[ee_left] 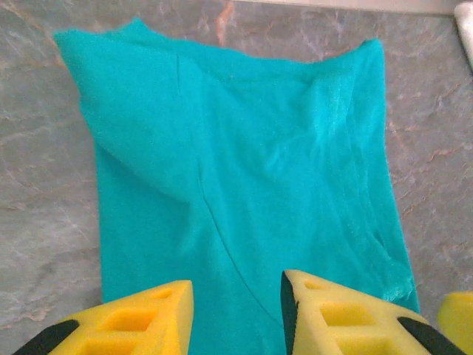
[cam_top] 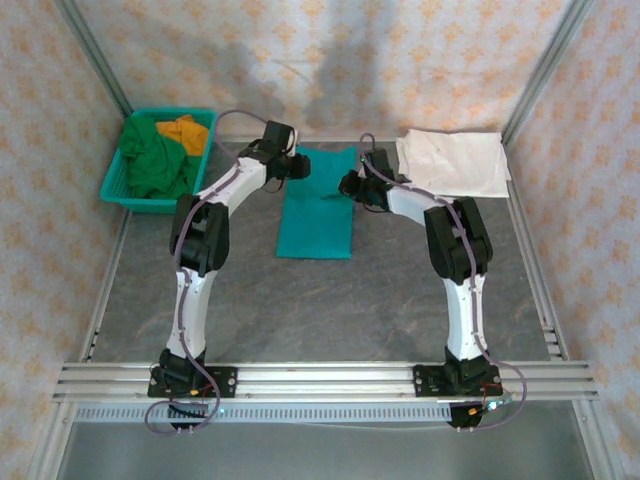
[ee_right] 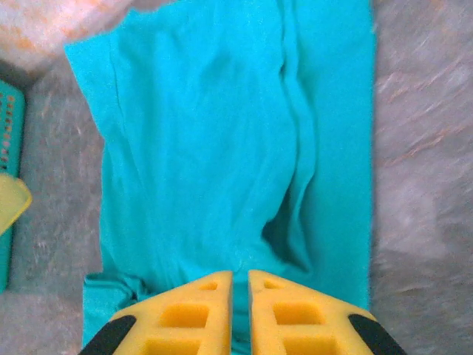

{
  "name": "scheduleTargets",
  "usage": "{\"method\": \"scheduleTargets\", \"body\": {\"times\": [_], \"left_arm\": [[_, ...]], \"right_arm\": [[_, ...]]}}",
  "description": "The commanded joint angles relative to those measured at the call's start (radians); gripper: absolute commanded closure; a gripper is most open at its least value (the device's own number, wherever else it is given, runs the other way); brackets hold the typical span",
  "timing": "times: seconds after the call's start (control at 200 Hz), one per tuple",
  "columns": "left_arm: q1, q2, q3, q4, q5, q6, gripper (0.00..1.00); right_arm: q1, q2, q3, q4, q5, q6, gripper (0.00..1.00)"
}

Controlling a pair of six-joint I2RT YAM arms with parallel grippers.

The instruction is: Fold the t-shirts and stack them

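Fold-and-stack task, mid-course. The white shirt (cam_top: 455, 160) lies folded flat at the far right of the surface (cam_top: 300, 310), which suggests one item is done. The teal shirt (cam_top: 318, 215) lies mid-surface as a long narrow strip, sides apparently turned in; by this reading its lengthwise fold is made and the crosswise fold is not yet done. The right claw (ee_right: 240, 277), fingers pressed nearly together, hovers empty over the teal shirt near its right edge. The left claw (ee_left: 236, 285) hangs over the strip's far left corner with fingers partly spread; whether cloth is caught between them cannot be told. The green shirt (cam_top: 152, 165) and orange shirt (cam_top: 186, 130) sit crumpled in the basket (cam_top: 150, 204), far left, unfolded. Judged left to do: finish the teal shirt, stack it, then fold two more.
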Motion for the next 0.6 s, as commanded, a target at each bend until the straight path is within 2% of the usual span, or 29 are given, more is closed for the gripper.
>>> {"method": "scheduleTargets", "body": {"times": [0.0, 0.075, 0.18, 0.28, 0.38, 0.495, 0.596], "left_arm": [[-0.001, -0.163, -0.187, 0.008, -0.006, -0.041, 0.61], [-0.008, -0.339, -0.456, 0.135, 0.002, -0.101, 0.57], [-0.018, -0.566, -0.800, 0.264, 0.024, -0.150, 0.53], [-0.016, -0.701, -1.030, 0.331, 0.064, -0.189, 0.50], [-0.020, -0.756, -1.125, 0.319, 0.118, -0.199, 0.49], [-0.032, -0.719, -1.115, 0.246, 0.130, -0.154, 0.49], [-0.037, -0.680, -1.105, 0.266, 0.155, -0.153, 0.50]], "right_arm": [[0.005, -0.085, -0.039, -0.062, -0.037, -0.003, 0.85], [0.023, -0.205, -0.182, -0.044, -0.056, 0.024, 0.82], [0.059, -0.366, -0.407, -0.005, -0.102, 0.062, 0.69], [0.081, -0.454, -0.567, 0.034, -0.162, 0.110, 0.62], [0.085, -0.488, -0.670, 0.086, -0.214, 0.169, 0.58], [0.091, -0.471, -0.708, 0.130, -0.239, 0.205, 0.55], [0.097, -0.446, -0.711, 0.172, -0.247, 0.232, 0.55]]}}
